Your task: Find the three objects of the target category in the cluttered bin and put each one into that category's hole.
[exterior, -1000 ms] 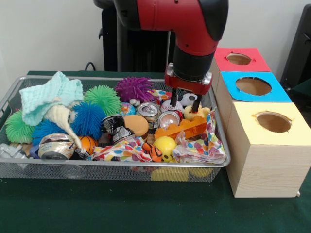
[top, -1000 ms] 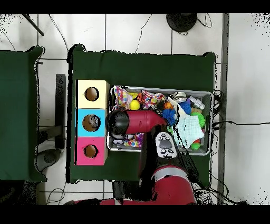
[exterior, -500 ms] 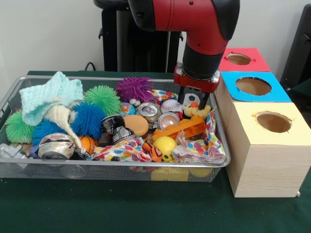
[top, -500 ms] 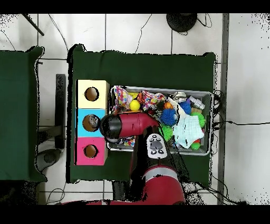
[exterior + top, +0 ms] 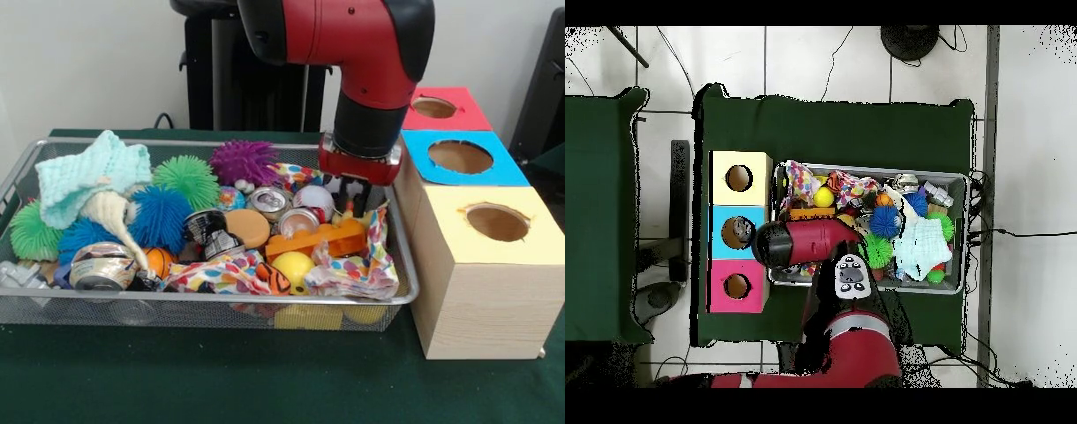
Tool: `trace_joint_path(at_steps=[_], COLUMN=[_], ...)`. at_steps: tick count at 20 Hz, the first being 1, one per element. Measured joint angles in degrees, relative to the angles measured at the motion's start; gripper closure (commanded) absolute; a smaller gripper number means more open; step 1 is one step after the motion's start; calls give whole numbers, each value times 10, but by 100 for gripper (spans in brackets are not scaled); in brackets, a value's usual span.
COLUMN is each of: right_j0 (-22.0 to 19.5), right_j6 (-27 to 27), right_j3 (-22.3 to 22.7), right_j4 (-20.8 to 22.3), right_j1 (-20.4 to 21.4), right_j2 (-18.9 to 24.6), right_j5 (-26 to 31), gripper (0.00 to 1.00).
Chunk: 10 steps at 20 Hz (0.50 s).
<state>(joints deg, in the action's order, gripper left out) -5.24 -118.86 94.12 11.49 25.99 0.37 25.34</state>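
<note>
- wire bin (image 5: pixel 26 163), heaped with clutter, sits on the green table (image 5: pixel 265 380) just beside the three boxes.
- boxes in a row: yellow box (image 5: pixel 485 265), blue box (image 5: pixel 459 163), red box (image 5: pixel 437 108), each with a round hole on top.
- red arm (image 5: pixel 353 44) comes down over the bin's end nearest the boxes.
- gripper (image 5: pixel 351 196): dark fingers reach down behind the orange block (image 5: pixel 318 238), beside a white ball (image 5: pixel 313 199); cannot tell its opening or whether it holds anything.
</note>
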Motion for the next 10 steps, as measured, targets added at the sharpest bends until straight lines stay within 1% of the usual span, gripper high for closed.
trace_joint_path(at_steps=[2, 4, 10], right_j0=[11, 16, 18], right_j6=[0, 0, 0], right_j3=[0, 0, 0], right_j4=[-3, -6, -18], right_j1=[-11, -15, -13], right_j2=[-8, -14, -19], right_j5=[-26, -34, -33], gripper=[100, 100, 100])
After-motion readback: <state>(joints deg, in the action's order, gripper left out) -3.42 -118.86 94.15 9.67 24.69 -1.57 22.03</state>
